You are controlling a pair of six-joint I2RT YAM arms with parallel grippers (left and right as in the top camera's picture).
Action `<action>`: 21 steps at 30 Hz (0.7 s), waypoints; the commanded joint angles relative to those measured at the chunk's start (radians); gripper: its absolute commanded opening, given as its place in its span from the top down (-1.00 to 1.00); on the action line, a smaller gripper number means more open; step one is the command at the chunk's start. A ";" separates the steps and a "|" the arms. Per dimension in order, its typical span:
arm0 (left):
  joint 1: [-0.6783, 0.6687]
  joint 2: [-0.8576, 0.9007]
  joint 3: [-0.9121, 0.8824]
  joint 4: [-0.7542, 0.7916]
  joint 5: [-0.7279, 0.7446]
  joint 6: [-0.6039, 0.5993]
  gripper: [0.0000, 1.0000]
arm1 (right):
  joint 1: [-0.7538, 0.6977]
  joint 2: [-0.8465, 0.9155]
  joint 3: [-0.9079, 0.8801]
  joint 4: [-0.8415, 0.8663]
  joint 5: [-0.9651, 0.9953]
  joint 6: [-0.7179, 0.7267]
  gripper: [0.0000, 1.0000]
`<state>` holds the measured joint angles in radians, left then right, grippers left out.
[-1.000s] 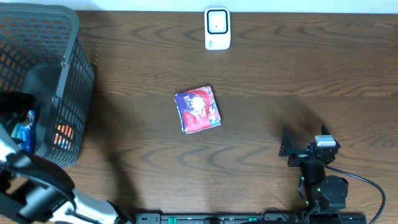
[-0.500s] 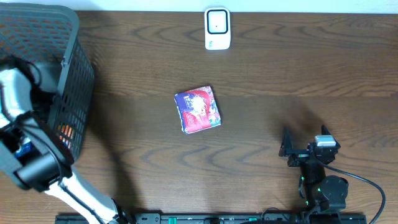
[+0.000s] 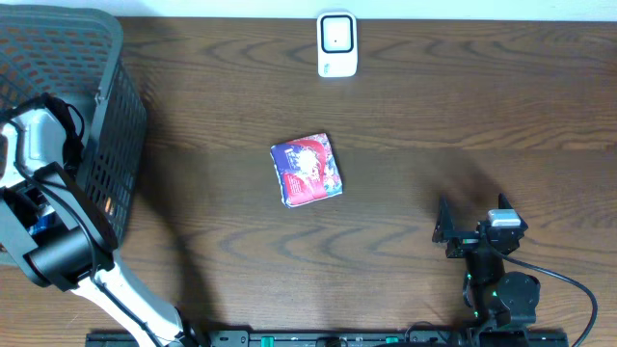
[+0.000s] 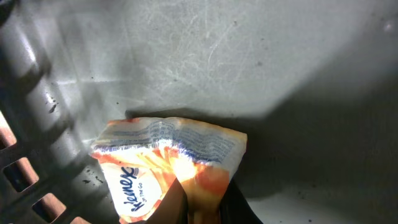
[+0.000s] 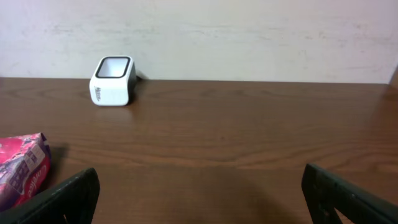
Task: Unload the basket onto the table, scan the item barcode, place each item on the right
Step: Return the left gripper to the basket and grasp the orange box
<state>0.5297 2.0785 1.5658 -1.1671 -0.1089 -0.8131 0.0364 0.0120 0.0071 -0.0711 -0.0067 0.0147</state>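
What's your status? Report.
Left gripper shut on tissue pack, down in basket. Right gripper open, idle. Red packet lies on table, before scanner.

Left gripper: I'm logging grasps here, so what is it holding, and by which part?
The left gripper pinches the orange Kleenex pack by its near edge, inside the basket.

Left gripper (image 4: 202,208) boxed in by basket (image 3: 120,116) walls, tissue pack (image 4: 168,155) just beside mesh; open table (image 3: 434,125) between basket, pouch (image 3: 307,169) and scanner (image 3: 336,44); right gripper (image 5: 202,196) faces bare tabletop

The left end effector (image 4: 202,208) has reached into the basket (image 3: 120,145) and clamped the tissue pack (image 4: 168,162).
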 commanded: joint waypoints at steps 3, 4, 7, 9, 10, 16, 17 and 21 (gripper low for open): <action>0.004 -0.033 0.109 -0.081 0.050 0.035 0.85 | -0.009 -0.005 -0.002 -0.004 -0.001 0.011 -0.99; 0.004 -0.052 0.149 -0.104 0.069 0.051 0.86 | -0.009 -0.005 -0.002 -0.004 0.000 0.011 -0.99; 0.004 -0.132 0.260 -0.156 0.104 0.064 0.86 | -0.009 -0.005 -0.002 -0.004 -0.001 0.011 -0.99; 0.004 -0.204 0.317 -0.164 0.117 0.066 0.85 | -0.009 -0.005 -0.002 -0.004 -0.001 0.011 -0.98; 0.003 -0.246 0.341 -0.158 0.134 0.080 0.85 | -0.009 -0.005 -0.002 -0.004 0.000 0.011 -0.99; -0.005 -0.556 0.383 -0.013 0.295 0.274 0.85 | -0.009 -0.005 -0.002 -0.004 -0.001 0.011 -0.99; -0.011 -0.601 0.383 0.003 0.309 0.296 0.85 | -0.009 -0.005 -0.002 -0.004 -0.001 0.011 -0.99; -0.091 -0.773 0.383 0.030 0.311 0.312 0.86 | -0.009 -0.005 -0.002 -0.004 -0.001 0.011 -0.99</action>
<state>0.4919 1.3746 1.9484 -1.1400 0.1532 -0.5705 0.0364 0.0120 0.0071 -0.0711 -0.0067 0.0147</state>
